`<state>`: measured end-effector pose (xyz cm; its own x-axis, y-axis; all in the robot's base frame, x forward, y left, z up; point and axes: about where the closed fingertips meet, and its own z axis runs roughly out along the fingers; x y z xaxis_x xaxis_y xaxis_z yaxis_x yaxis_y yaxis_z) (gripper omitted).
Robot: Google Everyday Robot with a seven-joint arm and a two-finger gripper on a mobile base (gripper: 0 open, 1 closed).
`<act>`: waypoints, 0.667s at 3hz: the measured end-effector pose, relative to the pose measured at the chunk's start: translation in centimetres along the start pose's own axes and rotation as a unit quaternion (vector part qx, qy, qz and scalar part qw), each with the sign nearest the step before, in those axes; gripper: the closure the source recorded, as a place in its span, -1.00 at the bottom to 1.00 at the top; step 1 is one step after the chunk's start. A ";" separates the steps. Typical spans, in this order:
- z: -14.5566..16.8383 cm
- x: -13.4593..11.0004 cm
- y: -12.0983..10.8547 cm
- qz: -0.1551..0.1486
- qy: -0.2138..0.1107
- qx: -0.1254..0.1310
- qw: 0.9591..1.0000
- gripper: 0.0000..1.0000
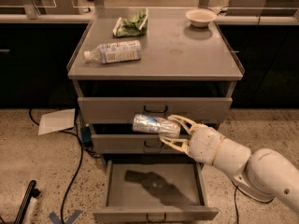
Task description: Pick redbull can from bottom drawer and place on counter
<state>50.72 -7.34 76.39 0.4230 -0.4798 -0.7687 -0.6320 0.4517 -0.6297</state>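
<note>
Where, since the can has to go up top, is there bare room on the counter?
The counter centre and right front, between plastic bottle and bowl, are bare. The left holds the bottle and green bag. The claw grips the redbull can in front of the middle drawer.

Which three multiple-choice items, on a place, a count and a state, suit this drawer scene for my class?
1. Where is the redbull can? A on the floor; B in the top drawer; C in the gripper, before the middle drawer.
2. How many things lie on the counter? A one; B three; C five.
3. The bottom drawer is: A open; B shut; C removed.
Answers: C, the jaws clasp it sideways; B, plastic bottle, green bag, bowl; A, pulled out, its floor showing.
</note>
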 end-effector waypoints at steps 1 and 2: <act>-0.1 -2.3 -1.5 -0.035 -0.011 0.013 0.999 1.00; -0.3 -7.2 -4.4 -0.106 -0.025 0.032 0.994 1.00</act>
<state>50.27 -6.06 84.71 0.5753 -0.5322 -0.6212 -0.4828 0.3921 -0.7830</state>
